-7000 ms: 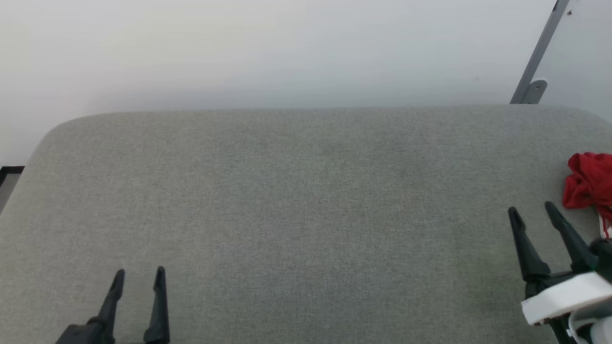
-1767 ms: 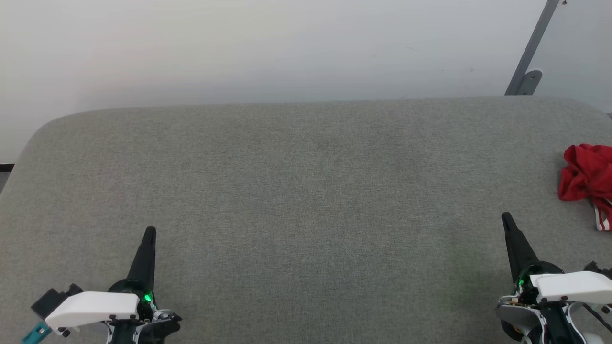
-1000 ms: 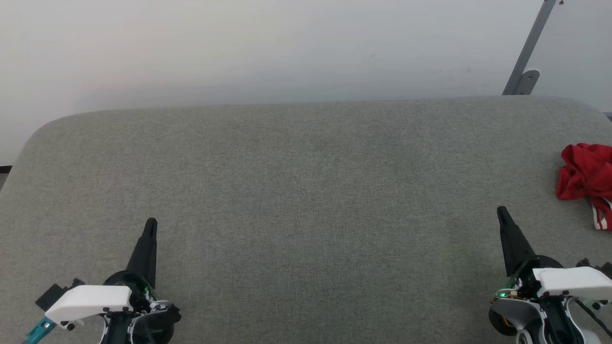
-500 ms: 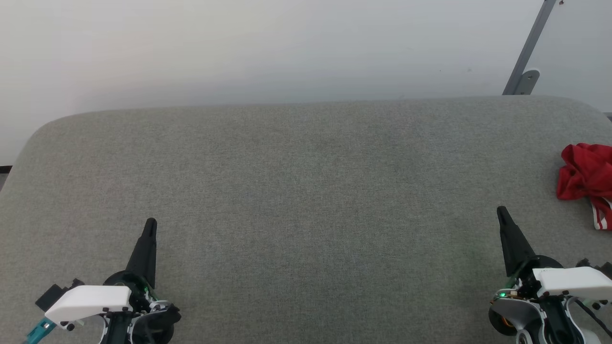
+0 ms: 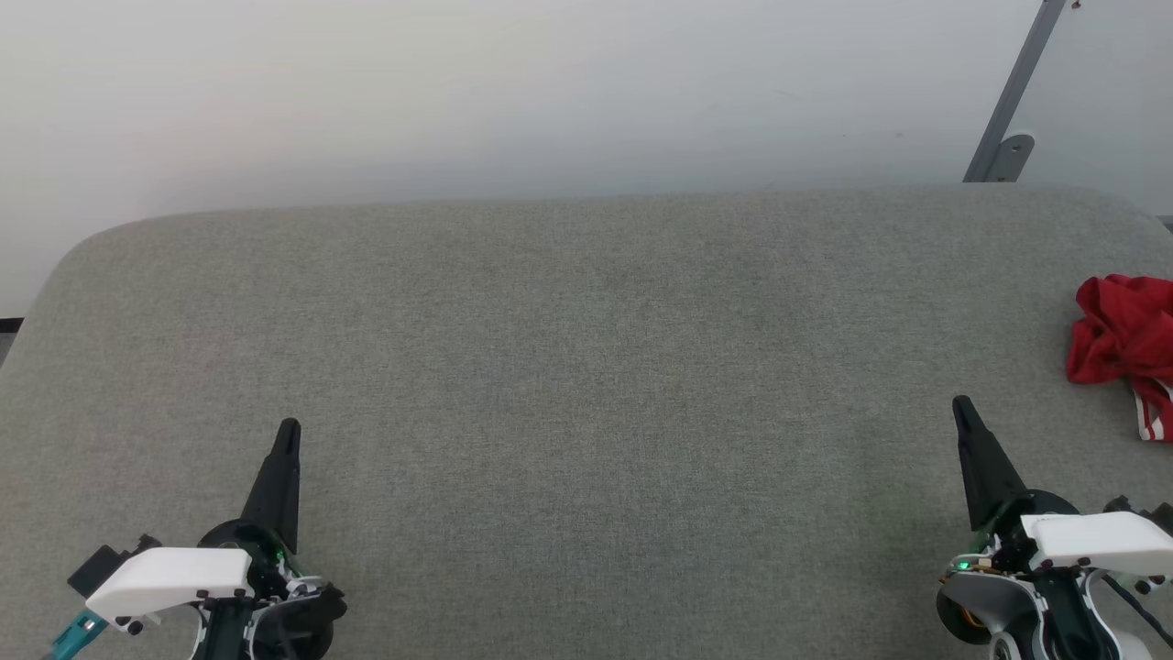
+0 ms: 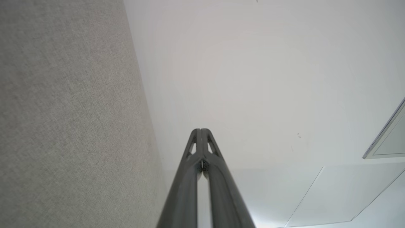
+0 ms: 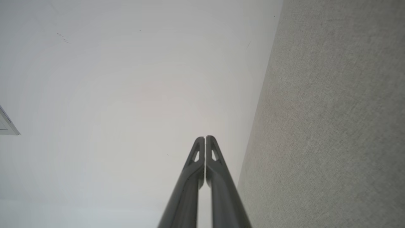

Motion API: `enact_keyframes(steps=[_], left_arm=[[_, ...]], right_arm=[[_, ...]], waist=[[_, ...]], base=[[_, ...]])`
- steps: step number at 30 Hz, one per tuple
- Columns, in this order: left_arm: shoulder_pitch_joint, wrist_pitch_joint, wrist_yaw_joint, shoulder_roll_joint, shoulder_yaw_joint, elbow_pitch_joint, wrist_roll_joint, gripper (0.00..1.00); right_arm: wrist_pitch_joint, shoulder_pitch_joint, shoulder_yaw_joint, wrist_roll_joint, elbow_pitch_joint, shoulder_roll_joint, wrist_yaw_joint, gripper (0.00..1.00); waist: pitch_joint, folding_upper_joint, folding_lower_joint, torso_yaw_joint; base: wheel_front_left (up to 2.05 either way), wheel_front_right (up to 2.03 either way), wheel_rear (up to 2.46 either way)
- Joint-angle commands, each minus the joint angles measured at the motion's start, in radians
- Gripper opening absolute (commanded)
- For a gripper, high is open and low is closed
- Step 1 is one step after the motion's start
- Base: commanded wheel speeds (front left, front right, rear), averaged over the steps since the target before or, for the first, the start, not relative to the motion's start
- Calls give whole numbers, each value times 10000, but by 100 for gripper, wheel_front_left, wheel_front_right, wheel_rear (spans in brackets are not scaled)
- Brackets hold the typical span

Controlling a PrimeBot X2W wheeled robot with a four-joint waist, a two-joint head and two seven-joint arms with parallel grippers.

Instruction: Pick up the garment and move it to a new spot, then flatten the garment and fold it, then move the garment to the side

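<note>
garment [image 5: 1123,335]: crumpled red heap at right edge of grey padded table [image 5: 586,367] | left gripper [image 5: 289,429]: over table's near-left part; fingers pressed together, empty | right gripper [image 5: 960,405]: over table's near-right part; fingers pressed together, empty; apart from garment

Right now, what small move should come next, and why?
Probably open the right hand and reach toward the garment: it lies crumpled at the right edge of the gray surface, untouched, and that hand is shut, empty and nearest it.
</note>
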Motion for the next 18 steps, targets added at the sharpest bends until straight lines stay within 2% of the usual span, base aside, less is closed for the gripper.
enact_keyframes(steps=[1, 18], left_arm=[[-126, 31, -31, 4, 34, -4, 30, 0], [-129, 65, -31, -29, 76, -1, 58, 0]], right_arm=[[9, -45, -1, 36, 9, 12, 0, 0], [5, -44, 3, 38, 7, 12, 0, 0]], waist=[[0, 0, -1, 0], [0, 0, -1, 0]], base=[[0, 0, 0], [0, 0, 0]])
